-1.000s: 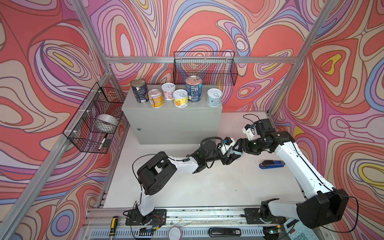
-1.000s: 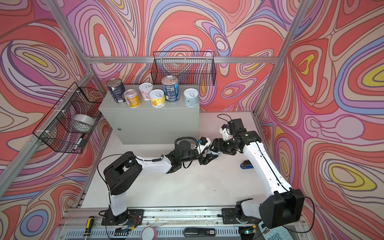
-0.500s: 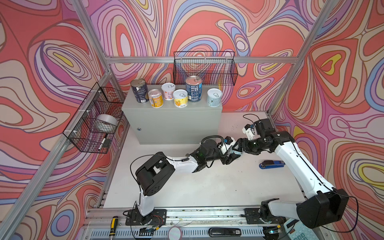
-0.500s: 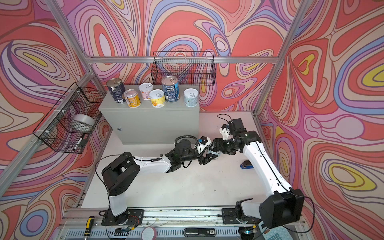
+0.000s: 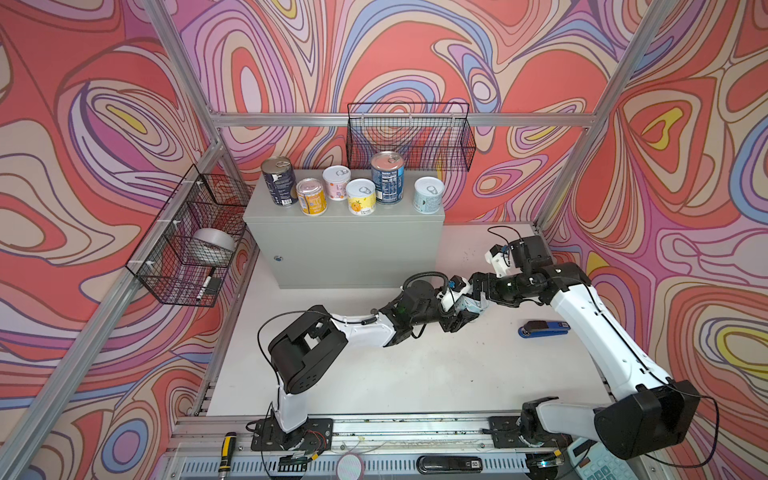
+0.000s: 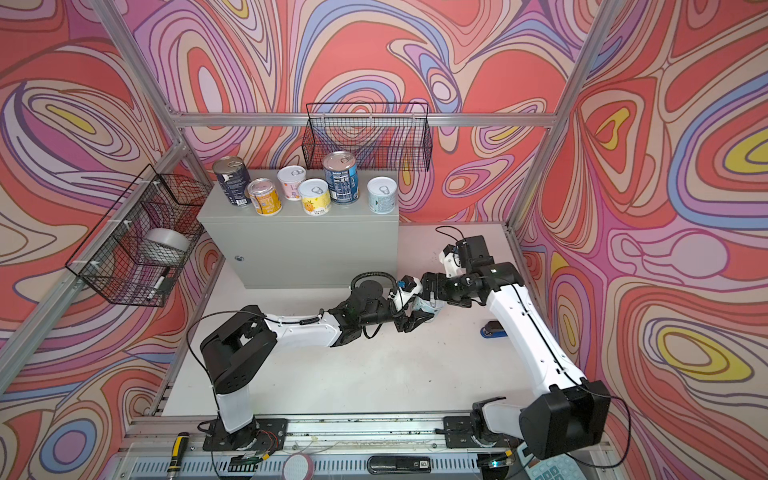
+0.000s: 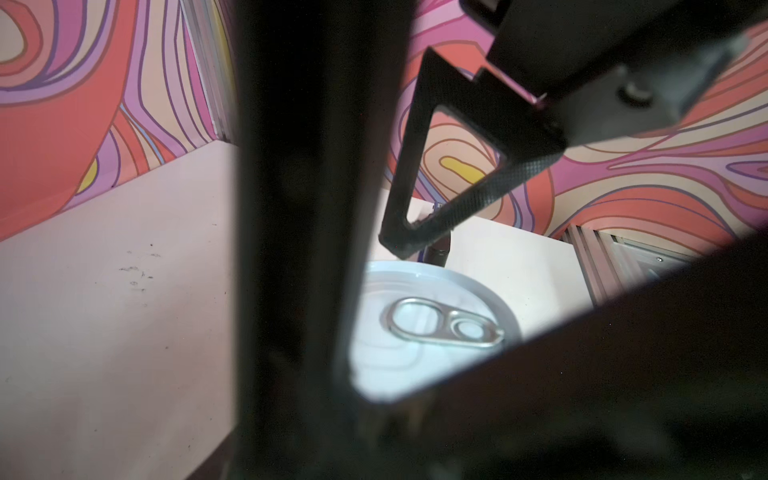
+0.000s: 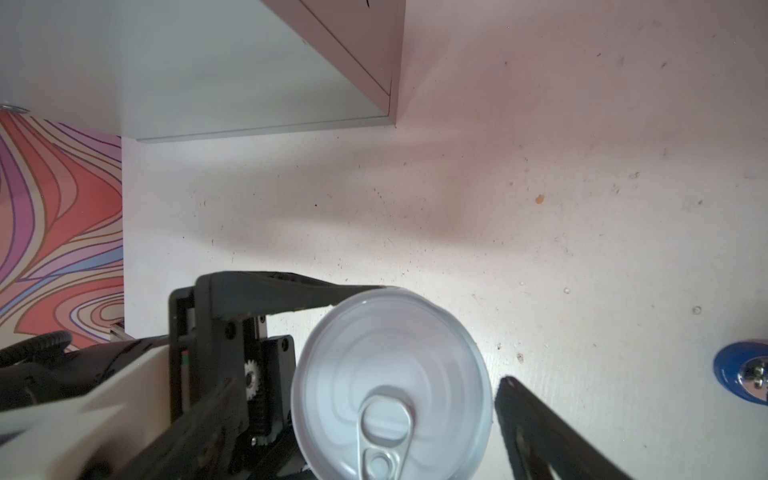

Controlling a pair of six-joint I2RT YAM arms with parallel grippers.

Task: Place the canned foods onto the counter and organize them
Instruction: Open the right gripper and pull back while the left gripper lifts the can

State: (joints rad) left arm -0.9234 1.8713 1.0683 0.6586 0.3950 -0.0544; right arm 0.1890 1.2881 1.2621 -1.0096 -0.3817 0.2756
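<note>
Several canned foods stand on the grey counter (image 5: 345,249) (image 6: 299,253), from a tall dark blue can (image 5: 279,181) to a pale-blue one (image 5: 428,194). One more short can (image 5: 473,306) (image 6: 428,306) with a silver pull-tab lid (image 8: 390,382) (image 7: 432,328) is upright well above the white tabletop, right of the counter's front. My left gripper (image 5: 461,312) (image 7: 395,374) is shut on it, one finger (image 8: 270,297) pressing its rim. My right gripper (image 5: 478,291) (image 8: 365,399) is open around the can, its finger (image 8: 540,428) clear of the lid.
A blue stapler (image 5: 542,328) (image 8: 744,374) lies on the table to the right of the grippers. A black wire basket (image 5: 409,137) hangs behind the counter. Another (image 5: 183,253) on the left wall holds a grey tape roll (image 5: 214,245). A screwdriver (image 5: 226,451) lies on the front rail.
My right gripper's jaws have spread apart and let go of the short can. The left gripper keeps its grip. Neither arm has shifted noticeably.
</note>
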